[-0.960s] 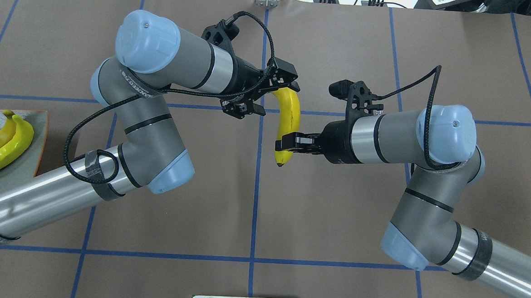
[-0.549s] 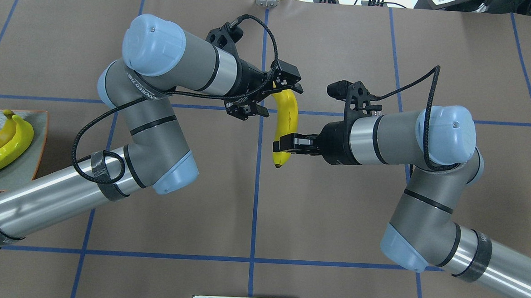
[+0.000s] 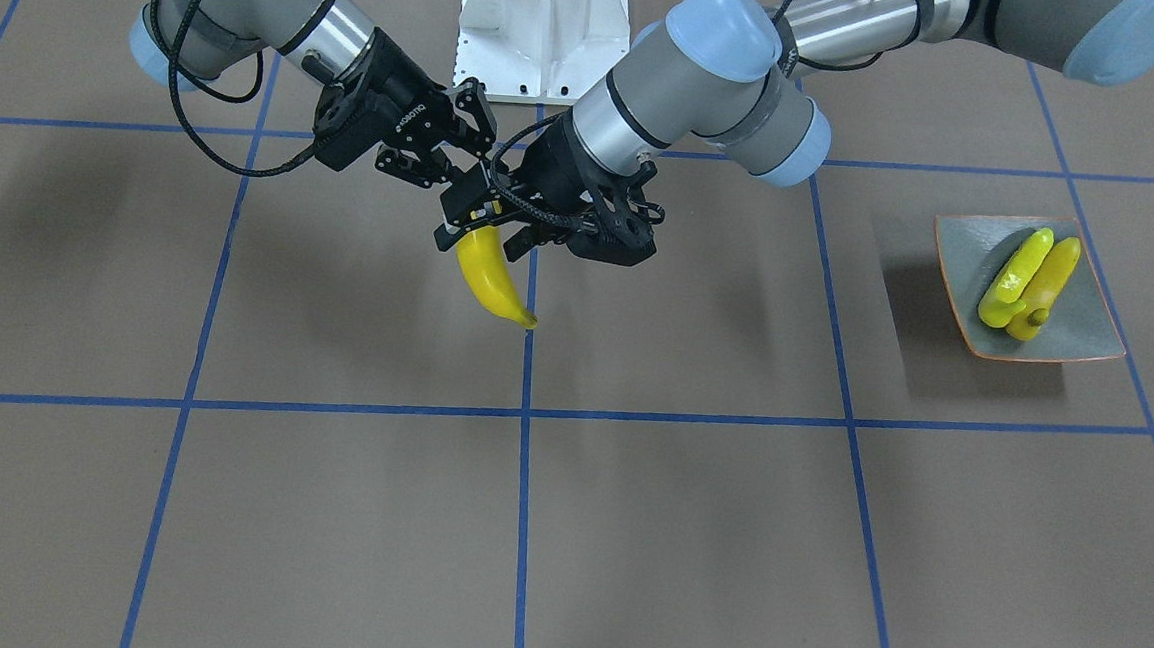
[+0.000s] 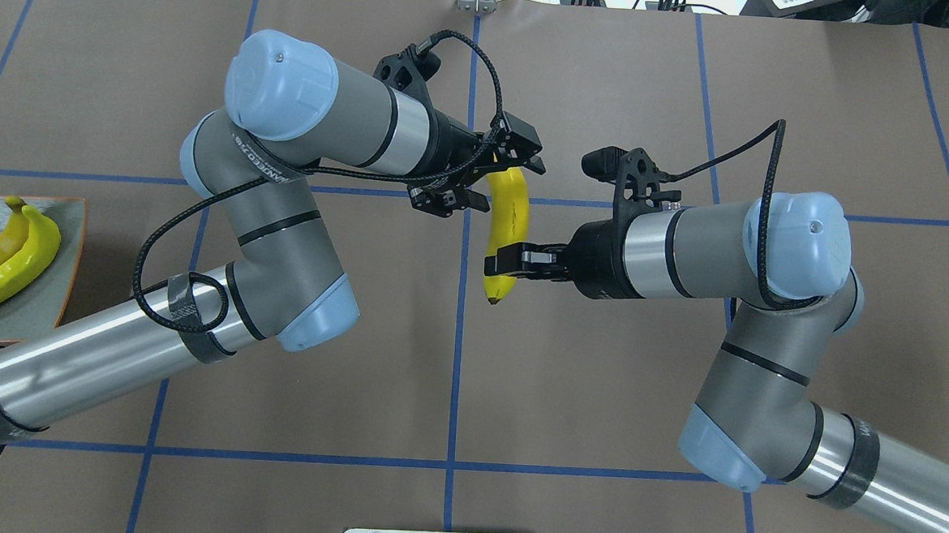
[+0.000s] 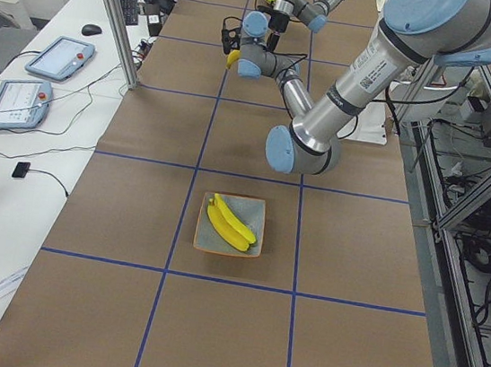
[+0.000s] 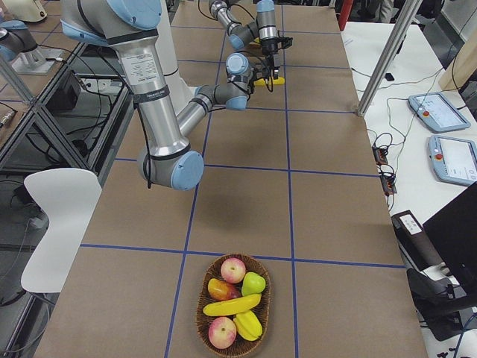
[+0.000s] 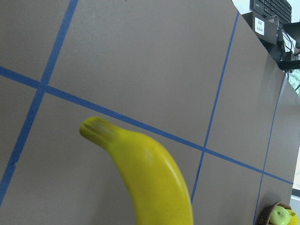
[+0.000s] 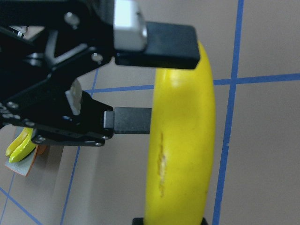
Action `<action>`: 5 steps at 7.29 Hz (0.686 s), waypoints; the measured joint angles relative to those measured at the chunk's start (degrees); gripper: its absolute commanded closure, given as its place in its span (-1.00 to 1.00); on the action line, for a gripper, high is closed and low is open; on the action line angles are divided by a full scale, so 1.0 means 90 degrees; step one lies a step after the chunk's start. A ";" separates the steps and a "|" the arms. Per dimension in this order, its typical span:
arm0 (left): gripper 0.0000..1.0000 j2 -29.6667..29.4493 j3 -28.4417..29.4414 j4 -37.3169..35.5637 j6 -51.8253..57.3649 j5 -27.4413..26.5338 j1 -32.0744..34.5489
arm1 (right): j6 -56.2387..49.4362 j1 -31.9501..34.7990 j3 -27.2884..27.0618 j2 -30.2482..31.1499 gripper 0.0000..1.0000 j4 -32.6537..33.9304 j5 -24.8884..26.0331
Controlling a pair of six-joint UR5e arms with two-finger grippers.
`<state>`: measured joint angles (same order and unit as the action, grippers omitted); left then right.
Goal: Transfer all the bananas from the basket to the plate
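Banana shifted left, axis near-far, tip nearward

We lose the plate and its two bananas past the overhead view's left edge; the left wrist view crops the held banana and the basket.

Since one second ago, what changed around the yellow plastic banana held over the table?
The left gripper edged rightward in the overhead view, around the far end of the curved yellow plastic banana, jaws open. The right gripper, shut on it, edged it left. Two bananas on the square grey-green plate stayed.
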<state>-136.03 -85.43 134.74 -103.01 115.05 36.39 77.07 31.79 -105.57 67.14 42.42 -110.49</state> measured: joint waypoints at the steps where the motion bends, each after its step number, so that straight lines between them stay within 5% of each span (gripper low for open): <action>1: 1.00 0.0002 0.0005 0.0000 0.0002 0.0000 -0.0008 | -0.0011 -0.0003 -0.0010 0.0000 1.00 0.0002 -0.0001; 2: 1.00 0.0011 0.0008 -0.0009 0.0002 0.0000 -0.0021 | -0.0039 -0.0005 -0.0014 0.0004 -0.98 0.0003 -0.0012; 5: 1.00 0.0026 -0.0001 -0.0049 -0.0013 0.0000 -0.0038 | -0.0090 0.0027 -0.0088 0.0086 -1.00 -0.0008 -0.0043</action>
<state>-135.80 -85.44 134.29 -103.13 115.05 36.05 76.25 32.04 -106.36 67.92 42.35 -110.87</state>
